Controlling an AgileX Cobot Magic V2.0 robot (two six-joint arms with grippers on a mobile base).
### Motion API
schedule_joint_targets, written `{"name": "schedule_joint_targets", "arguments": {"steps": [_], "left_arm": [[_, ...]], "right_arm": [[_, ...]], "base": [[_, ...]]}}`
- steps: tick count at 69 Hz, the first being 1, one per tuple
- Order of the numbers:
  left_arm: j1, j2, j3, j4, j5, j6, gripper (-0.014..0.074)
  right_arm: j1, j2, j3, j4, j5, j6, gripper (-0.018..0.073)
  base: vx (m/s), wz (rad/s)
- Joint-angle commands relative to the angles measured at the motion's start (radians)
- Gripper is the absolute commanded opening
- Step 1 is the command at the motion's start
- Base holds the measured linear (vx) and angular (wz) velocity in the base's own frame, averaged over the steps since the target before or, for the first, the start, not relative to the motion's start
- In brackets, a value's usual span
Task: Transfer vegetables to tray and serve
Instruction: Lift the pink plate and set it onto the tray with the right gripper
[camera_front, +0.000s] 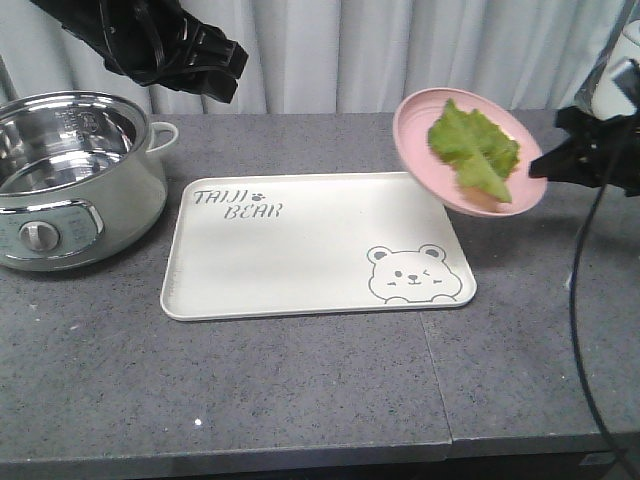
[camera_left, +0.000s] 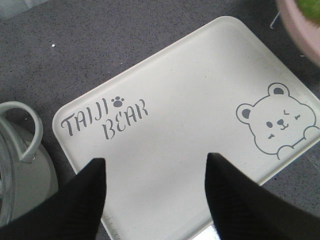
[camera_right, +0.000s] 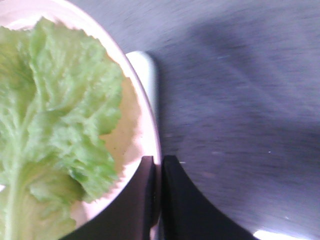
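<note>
Far left of the grey speckled table (camera_front: 300, 400): pale green electric pot (camera_front: 60, 215) with shiny steel inner bowl, front dial and loop side handle, upright, lid off. It stands just beside the left short edge of the tray, not touching it.

Left gripper (camera_left: 156, 162): black, raised above the table behind the pot and the tray's left end. In the left wrist view its jaws are spread wide with nothing between them, looking down on the "TAIJI BEAR" lettering.

Centre: large cream rectangular plastic tray (camera_front: 300, 250) with rounded corners lies flat on the table, long side toward the front camera, grey lettering at far left, winking bear face at near right.

Right of centre: round pink plate (camera_front: 415, 115), lifted off the table and tilted steeply, its face turned toward the front camera. It hangs over the tray's far right corner. Whether its lower rim touches the tray cannot be told; it appears to be just clear.

Crinkly light-green lettuce leaf (camera_front: 475, 155) with pale central rib rests on the plate's face, covering much of it; it is not on the tray.

Right gripper (camera_right: 158, 165): black, coming in from the right edge. Its jaws are pressed nearly together, pinching the plate's rim. The right wrist view is motion-blurred.
</note>
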Motion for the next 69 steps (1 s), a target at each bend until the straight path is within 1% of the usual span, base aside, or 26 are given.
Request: {"name": "schedule_joint_targets", "arguments": {"steps": [1, 12, 21, 30, 38, 42, 50, 57, 63, 66, 69], "left_arm": [[-0.003, -0.043, -0.026, -0.007, -0.020, -0.010, 0.0412], [-0.003, -0.043, -0.026, 0.017, -0.020, -0.011, 0.0412], [-0.003, -0.043, -0.026, 0.038, -0.020, -0.011, 0.0412], [-0.003, -0.043, -0.017, 0.049, -0.020, -0.038, 0.0412], [-0.003, -0.044, 0.033, 0.049, -0.020, -0.037, 0.0412], [-0.003, -0.044, 0.068, 0.049, -0.020, -0.037, 0.0412], [-0.003, -0.044, 0.148, 0.049, -0.020, -0.037, 0.0412], [-0.003, -0.044, 0.198, 0.063, -0.020, -0.038, 0.0412], [-0.003, -0.044, 0.222, 0.084, -0.020, -0.073, 0.0412], [-0.003, -0.044, 0.223, 0.103, -0.020, -0.093, 0.0412], [-0.003, -0.044, 0.226, 0.121, -0.020, -0.121, 0.0412]], "right_arm": [[0.097, -0.059, -0.030, 0.066, -0.047, -0.017, -0.0002], [0.253, -0.058, -0.030, 0.038, -0.170, -0.013, -0.0002], [0.363, -0.043, -0.032, -0.032, -0.259, 0.022, -0.0001], [0.432, 0.007, -0.063, -0.113, -0.266, 0.055, 0.0004], [0.469, 0.047, -0.112, -0.200, -0.260, 0.100, 0.0027], [0.478, 0.061, -0.135, -0.226, -0.252, 0.115, 0.0048], [0.479, 0.077, -0.169, -0.247, -0.230, 0.121, 0.0140], [0.478, 0.076, -0.184, -0.296, -0.211, 0.121, 0.0268], [0.478, 0.073, -0.208, -0.384, -0.172, 0.161, 0.0393], [0.478, 0.070, -0.229, -0.439, -0.143, 0.201, 0.0433], [0.478, 0.067, -0.254, -0.495, -0.111, 0.241, 0.0450]], "base": [[0.00, 0.00], [0.00, 0.00], [0.00, 0.00], [0.00, 0.00], [0.00, 0.00], [0.00, 0.00], [0.00, 0.00], [0.00, 0.00], [0.00, 0.00], [0.00, 0.00], [0.00, 0.00]]}}
